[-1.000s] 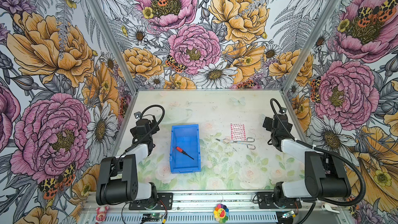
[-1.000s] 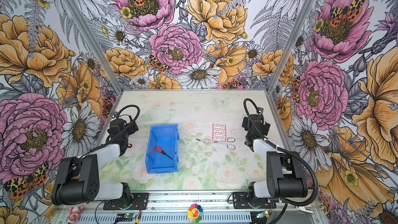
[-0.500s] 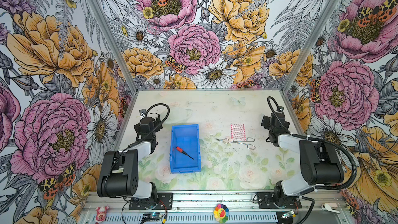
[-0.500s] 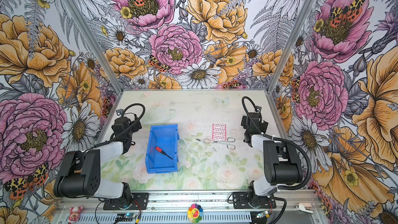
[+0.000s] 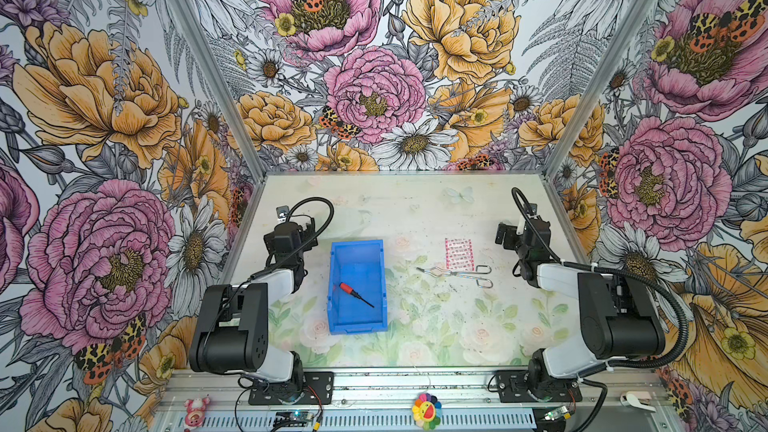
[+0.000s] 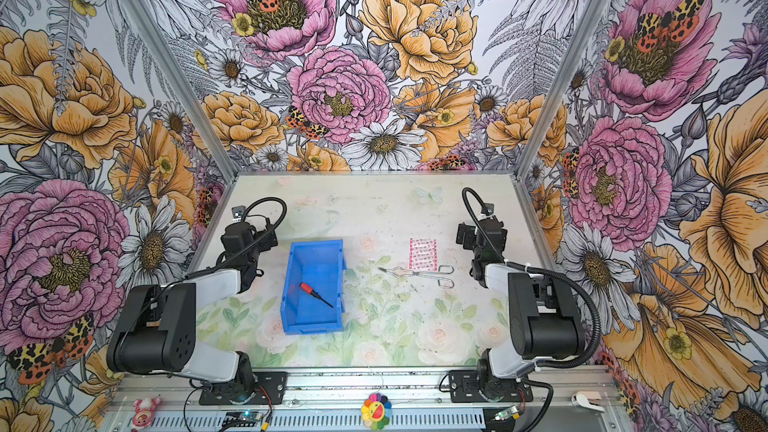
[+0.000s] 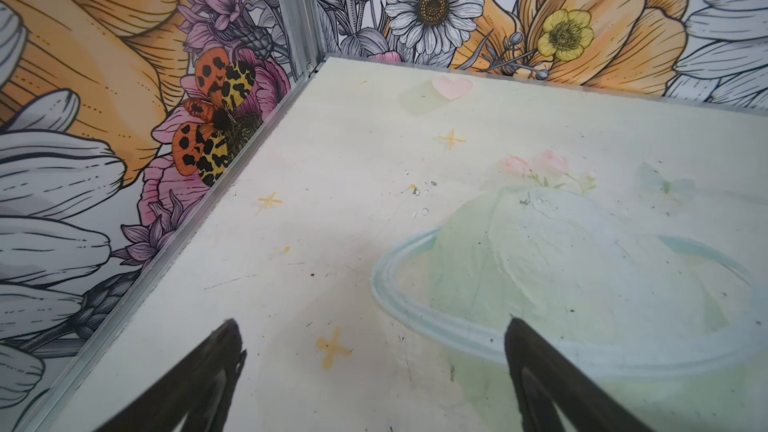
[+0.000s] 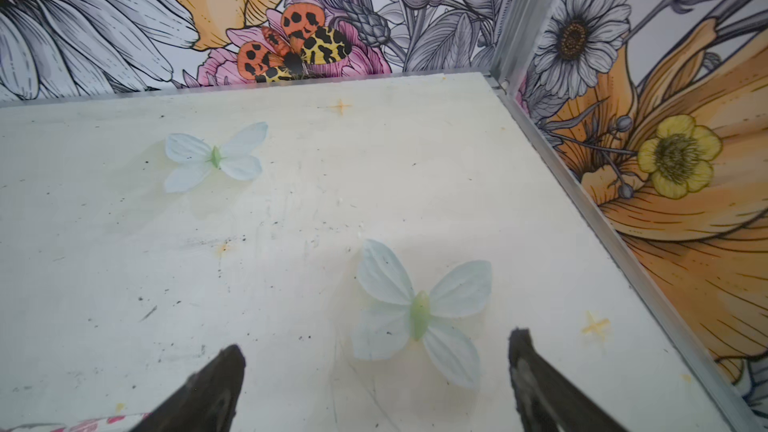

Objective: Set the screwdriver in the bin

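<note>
The screwdriver (image 5: 355, 294) (image 6: 316, 295), with a red handle and thin black shaft, lies slantwise on the floor of the blue bin (image 5: 357, 259) (image 6: 316, 257) left of the table's middle, in both top views. My left gripper (image 7: 370, 322) hangs over bare table near the back left corner, left of the bin and apart from it, open with nothing between its fingers. My right gripper (image 8: 376, 338) is on the far right near the side wall, open and empty over a printed butterfly. Neither wrist view shows the bin or the screwdriver.
Silver wire tongs (image 5: 457, 274) lie right of centre, with a pink patterned packet (image 5: 458, 253) just behind them. Both arms (image 5: 232, 326) (image 5: 615, 317) are folded back near the front rail. Metal-framed flowered walls close in the table's left, back and right.
Both arms have moved a little, their grippers drawing slightly away from the side walls. The screwdriver and the bin have not moved.
</note>
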Tool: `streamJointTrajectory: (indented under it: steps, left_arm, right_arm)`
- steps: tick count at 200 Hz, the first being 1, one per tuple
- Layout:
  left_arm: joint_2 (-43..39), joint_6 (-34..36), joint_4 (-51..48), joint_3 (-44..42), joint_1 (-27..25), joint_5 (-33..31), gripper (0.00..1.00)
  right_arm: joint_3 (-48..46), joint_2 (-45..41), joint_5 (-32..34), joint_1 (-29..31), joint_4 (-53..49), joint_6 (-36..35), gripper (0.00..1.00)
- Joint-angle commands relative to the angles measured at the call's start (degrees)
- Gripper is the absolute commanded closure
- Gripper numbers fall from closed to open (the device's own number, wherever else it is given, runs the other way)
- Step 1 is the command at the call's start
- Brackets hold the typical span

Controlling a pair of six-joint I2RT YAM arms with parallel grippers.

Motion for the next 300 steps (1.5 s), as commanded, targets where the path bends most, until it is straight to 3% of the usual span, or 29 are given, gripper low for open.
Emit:
streamJointTrajectory:
  steps: [1, 21, 67, 102, 150, 195, 221, 242, 300]
  left_arm:
    - [1.1, 2.0, 0.6, 2.1, -0.9, 3.5, 0.02]
    - [1.8, 3.6, 0.2, 2.7, -1.7, 6.7, 0.01]
    - [2.8, 4.5, 3.8, 2.0, -3.6, 7.3, 0.01]
    - [2.9, 2.0, 6.8, 0.6, -1.4, 7.7, 0.01]
    - [1.9, 0.0, 9.7, -1.5, 1.1, 11.5, 0.01]
    - [1.8, 0.3, 11.0, -2.4, 0.9, 12.0, 0.01]
    - [1.2, 0.7, 18.0, -6.4, 1.1, 13.7, 0.01]
    - [3.8, 1.0, 29.7, -11.4, 0.5, 12.4, 0.01]
    - [3.6, 1.5, 29.1, -11.4, -1.0, 8.2, 0.01]
  right_arm:
    - [-0.4, -0.4, -3.5, -0.3, 2.8, -1.4, 0.0]
    - [-0.4, -0.3, -3.4, 0.1, 2.7, -1.9, 0.01]
    - [-0.7, -0.4, -0.9, 1.9, 3.1, -3.5, 0.01]
    - [-1.0, -0.6, -2.2, 1.3, 3.6, -3.0, 0.01]
    - [-9.2, -0.7, -4.5, -0.2, 18.1, -2.3, 0.01]
    - [-9.7, -0.3, -3.1, 0.1, 19.3, -2.0, 0.0]
    - [-9.8, -0.3, -3.1, 0.1, 19.2, -2.0, 0.01]
    - [-9.7, -0.3, -3.1, 0.2, 19.2, -2.0, 0.01]
    - [-9.7, -0.3, -3.1, 0.1, 19.2, -2.1, 0.01]
